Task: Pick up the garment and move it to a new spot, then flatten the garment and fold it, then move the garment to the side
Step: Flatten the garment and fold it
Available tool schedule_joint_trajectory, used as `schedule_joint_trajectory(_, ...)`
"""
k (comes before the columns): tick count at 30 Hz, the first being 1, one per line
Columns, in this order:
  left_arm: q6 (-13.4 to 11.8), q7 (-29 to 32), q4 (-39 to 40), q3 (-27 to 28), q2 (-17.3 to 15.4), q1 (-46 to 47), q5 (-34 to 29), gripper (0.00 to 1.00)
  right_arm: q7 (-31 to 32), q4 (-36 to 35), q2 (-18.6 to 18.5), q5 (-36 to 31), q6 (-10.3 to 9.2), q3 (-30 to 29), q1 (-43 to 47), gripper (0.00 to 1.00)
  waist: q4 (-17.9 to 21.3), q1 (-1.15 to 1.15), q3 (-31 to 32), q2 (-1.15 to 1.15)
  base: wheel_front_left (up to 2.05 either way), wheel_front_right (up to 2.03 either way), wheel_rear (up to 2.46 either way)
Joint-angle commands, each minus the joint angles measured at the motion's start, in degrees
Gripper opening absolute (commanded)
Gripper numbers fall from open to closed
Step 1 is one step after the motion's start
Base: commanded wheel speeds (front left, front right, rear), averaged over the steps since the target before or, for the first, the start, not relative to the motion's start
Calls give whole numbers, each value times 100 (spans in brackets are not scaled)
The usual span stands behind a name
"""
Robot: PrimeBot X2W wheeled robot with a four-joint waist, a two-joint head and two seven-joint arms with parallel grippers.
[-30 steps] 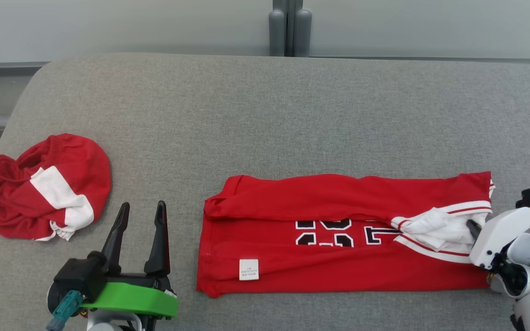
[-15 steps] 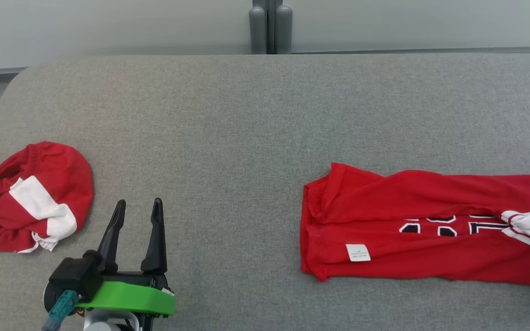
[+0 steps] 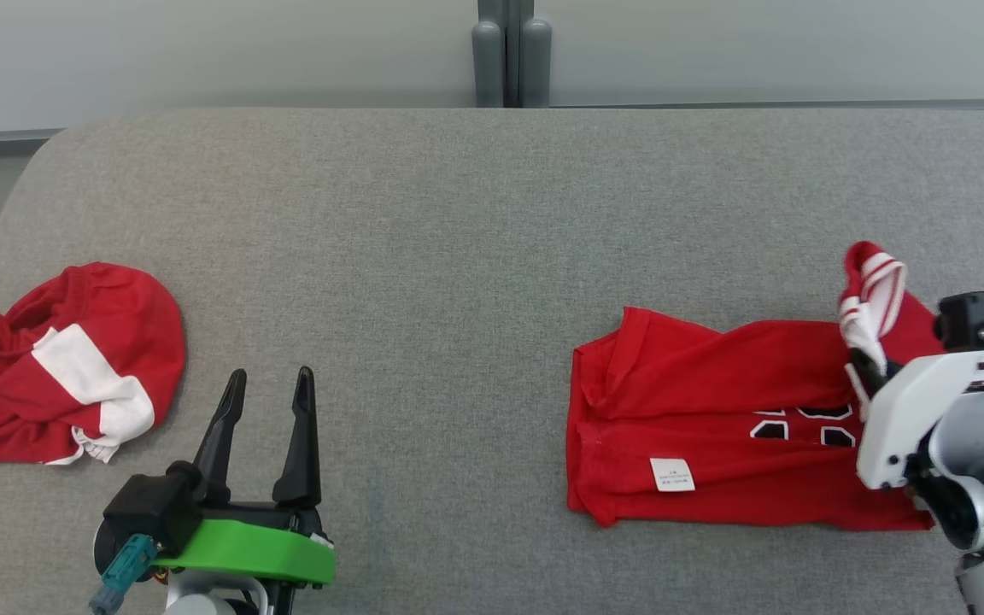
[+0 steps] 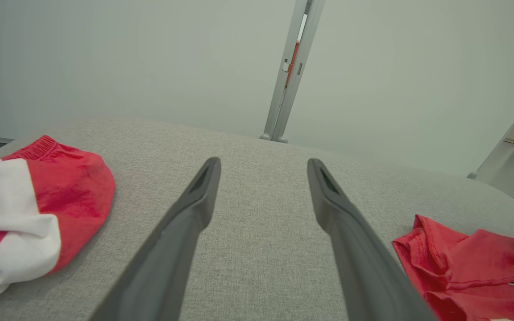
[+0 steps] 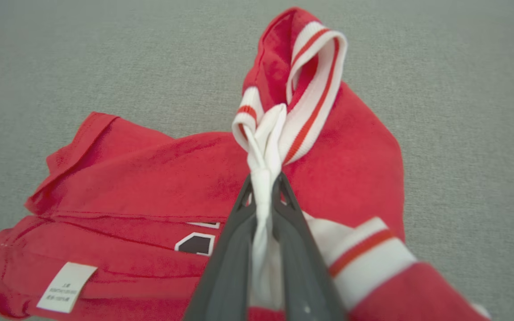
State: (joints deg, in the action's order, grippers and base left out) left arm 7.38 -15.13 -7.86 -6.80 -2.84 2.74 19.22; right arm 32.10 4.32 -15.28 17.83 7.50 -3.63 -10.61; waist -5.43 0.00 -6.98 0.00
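While your right gripper (image 5: 263,180) is clamped on its white striped trim, raising that end, the red jersey (image 3: 714,401) lies folded lengthwise, label up, at the grey cushion's (image 3: 458,256) right. Your left gripper (image 3: 272,376) gapes wide near crumpled red-and-white shorts (image 3: 56,359).

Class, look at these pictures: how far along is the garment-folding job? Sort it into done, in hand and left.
Done: the red jersey with black-and-white numerals lies folded lengthwise on the grey fabric surface. In hand: the right gripper is shut on its striped end, raised above the rest, probably for a crosswise fold. Left: finishing the fold and moving it aside. The left gripper is open and empty.
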Motion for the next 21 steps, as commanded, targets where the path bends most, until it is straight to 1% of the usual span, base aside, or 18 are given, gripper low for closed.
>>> schedule_joint_trajectory(1, 12, -1, -21, 12, -13, 49, 77, 100, 45, -64, 29, 31, -4, 243, -28, 0, -36, 0, 31, 0, 0, 0, 0)
schedule_joint_trajectory(5, 12, -1, -39, -11, -13, 37, 69, 100, 150, 7, 138, 125, -4, 1006, -314, 0, -92, 0, 57, 0, 0, 0, 0)
schedule_joint_trajectory(11, 12, -1, -56, -79, -13, 42, 84, 100, 274, 496, 354, 292, -3, 1814, -772, 0, -212, 0, 72, 0, 0, 0, 0)
schedule_joint_trajectory(15, 12, -1, -79, -164, -13, 67, 102, 100, 235, 862, 494, 392, -3, 2105, -972, 0, -314, 0, 89, 0, 0, 0, 0)
schedule_joint_trajectory(19, 12, -1, -86, -193, -13, 62, 133, 100, 118, 1195, 585, 435, -3, 2195, -1101, 0, -393, 0, 98, 0, 0, 0, 0)
schedule_joint_trajectory(20, 12, 0, -86, -190, -13, 56, 139, 100, 75, 1243, 601, 430, -3, 2232, -1127, 34, -406, 0, 99, 0, 0, 0, 0)
schedule_joint_trajectory(21, 12, 0, -87, -182, -13, 49, 145, 100, 25, 1287, 632, 470, -3, 2270, -1136, 100, -419, 0, 102, 0, 0, 0, 0)
